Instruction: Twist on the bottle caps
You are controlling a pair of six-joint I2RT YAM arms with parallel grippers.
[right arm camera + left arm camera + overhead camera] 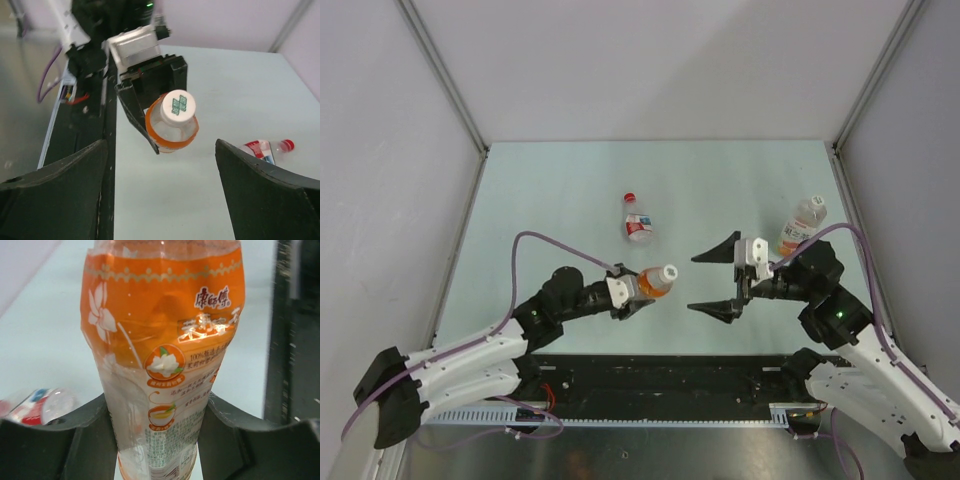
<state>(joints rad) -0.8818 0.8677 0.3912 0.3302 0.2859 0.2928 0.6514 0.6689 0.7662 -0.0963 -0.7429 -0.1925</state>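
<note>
1. Left gripper [640, 292]: fingers closed on the orange bottle [653, 284] and clamping its lower body. The left wrist view shows both fingers [75, 440] pressed against the sides of the bottle [165, 340].
2. The orange bottle is held off the table, roughly upright, over the middle of the near edge. Its neck points mostly up.
3. A white cap [669, 272] sits on the orange bottle's neck. In the right wrist view its top [177, 106] carries a green mark. Can't tell how tightly it is screwed on.
4. Right gripper [712, 279]: fingers spread wide and holding nothing. It faces the capped end of the orange bottle with a gap between them, no contact.
5. The red-and-white label bottle [638, 224] lies on its side near the table centre. Its red cap [629, 197] is on and points toward the far edge.
6. The white-label bottle [801, 228] is near the right edge, just beyond the right arm. It looks upright, and its white cap [817, 203] is on.
</note>
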